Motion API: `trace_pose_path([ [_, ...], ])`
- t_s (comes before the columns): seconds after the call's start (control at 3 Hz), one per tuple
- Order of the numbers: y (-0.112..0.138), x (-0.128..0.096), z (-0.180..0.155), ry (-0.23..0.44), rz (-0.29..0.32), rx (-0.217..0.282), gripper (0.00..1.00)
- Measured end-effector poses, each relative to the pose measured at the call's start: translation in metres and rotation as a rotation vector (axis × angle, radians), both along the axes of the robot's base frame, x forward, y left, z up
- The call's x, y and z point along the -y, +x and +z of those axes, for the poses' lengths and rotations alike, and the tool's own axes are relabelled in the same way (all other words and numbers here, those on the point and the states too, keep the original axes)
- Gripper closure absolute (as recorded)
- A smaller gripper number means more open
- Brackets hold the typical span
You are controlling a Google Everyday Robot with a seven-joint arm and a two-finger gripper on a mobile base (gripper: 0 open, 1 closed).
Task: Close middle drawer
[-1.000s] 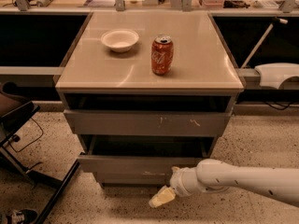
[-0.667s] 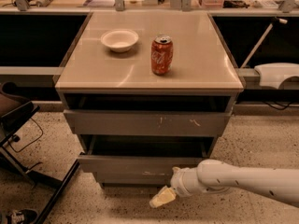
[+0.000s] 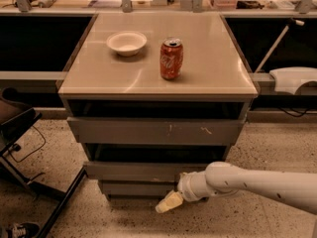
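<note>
Grey and plain, the middle drawer [image 3: 133,171] stands pulled out just above and behind my pincer [image 3: 170,202]. I judge the pincer sits low at that front pushing it in. How wide it is, I cannot tell.

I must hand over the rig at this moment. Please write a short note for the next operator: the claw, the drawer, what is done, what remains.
Claw: low at the right front of the cabinet, under the front of the middle drawer; it is pushing the drawer in.
Middle drawer: pulled out, with a dark gap above its front.
Done: the arm is brought near; the drawer is not closed.
Left: keep pushing the front in until it is flush.
</note>
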State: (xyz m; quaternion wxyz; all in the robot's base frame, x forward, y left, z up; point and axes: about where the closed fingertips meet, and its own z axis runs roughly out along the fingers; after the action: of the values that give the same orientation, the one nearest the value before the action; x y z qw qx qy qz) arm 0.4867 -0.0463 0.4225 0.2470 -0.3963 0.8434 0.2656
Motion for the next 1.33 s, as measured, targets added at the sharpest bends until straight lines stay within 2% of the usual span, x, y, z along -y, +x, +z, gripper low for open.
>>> trace_pose_path([
  [0.33,0.025,-0.032,0.003,0.022,0.048,0.010,0.00],
  [0.67,0.024,-0.032,0.003,0.022,0.048,0.010,0.00],
  [1.0,0.033,-0.048,0.006,0.037,0.072,0.021,0.00],
  [1.33,0.041,-0.079,0.009,0.065,0.128,0.036,0.00],
])
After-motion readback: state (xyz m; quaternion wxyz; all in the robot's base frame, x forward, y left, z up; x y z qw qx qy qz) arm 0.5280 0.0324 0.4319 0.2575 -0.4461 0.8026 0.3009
